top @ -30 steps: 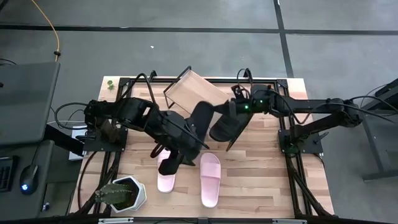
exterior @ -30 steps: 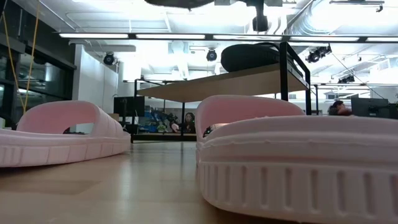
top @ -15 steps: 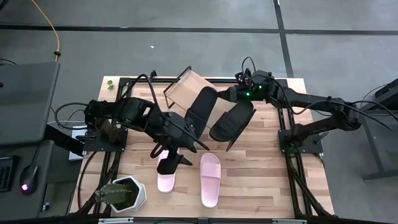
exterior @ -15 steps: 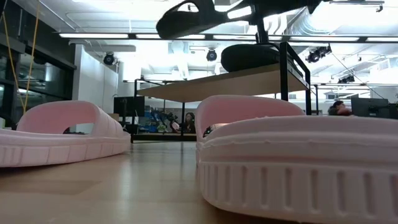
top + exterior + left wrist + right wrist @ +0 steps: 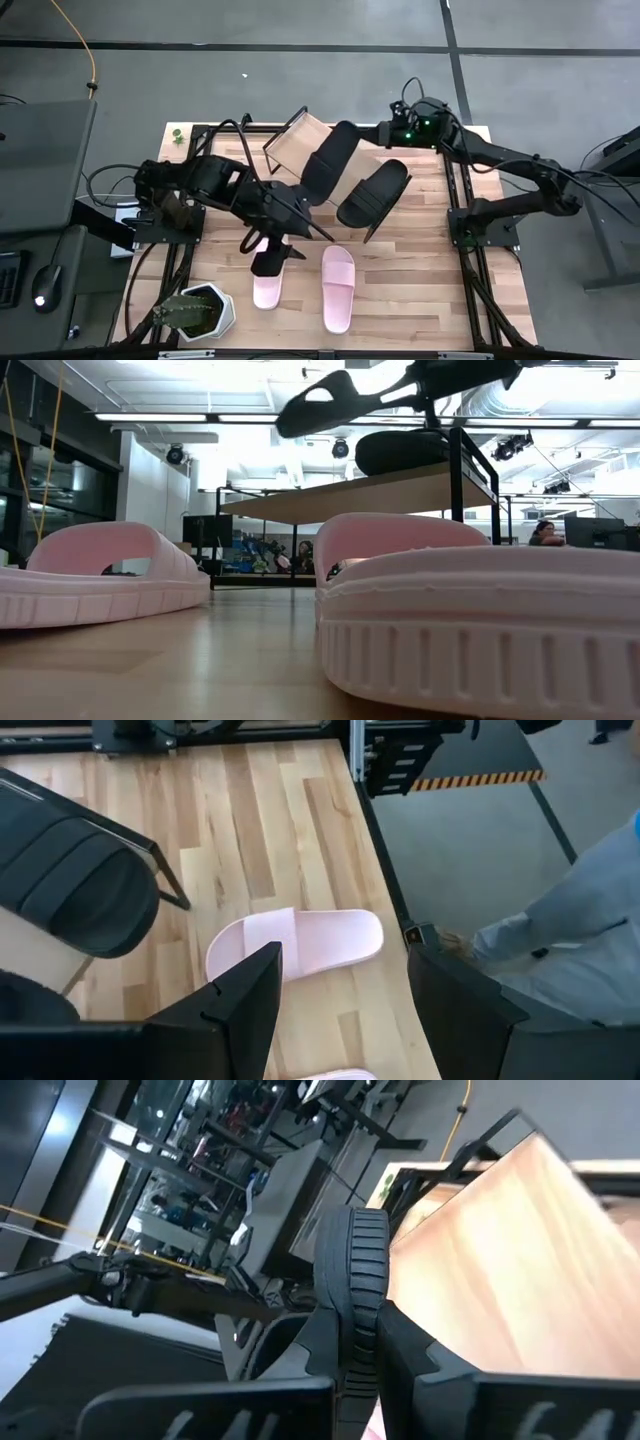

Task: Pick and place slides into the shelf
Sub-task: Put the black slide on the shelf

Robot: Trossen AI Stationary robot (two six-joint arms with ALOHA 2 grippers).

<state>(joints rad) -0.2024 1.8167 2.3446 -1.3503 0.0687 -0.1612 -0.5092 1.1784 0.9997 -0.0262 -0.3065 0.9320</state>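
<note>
The right gripper (image 5: 372, 133) is up in the air over the back of the tabletop (image 5: 420, 270), and its two fingers (image 5: 425, 1365) are closed on the edge of a black slide (image 5: 328, 160). This black slide hangs over the light wood shelf (image 5: 292, 147). In the low view it floats high above the shelf top. A second black slide (image 5: 373, 193) already lies on the shelf, just beside the held one.

Two pink slides sit flat on the tabletop at the front, one pink slide (image 5: 338, 288) on the right and the other pink slide (image 5: 267, 291) on the left. The left gripper (image 5: 268, 262) hovers over the left pink one, with its fingers (image 5: 245, 995) wide apart and holding nothing
</note>
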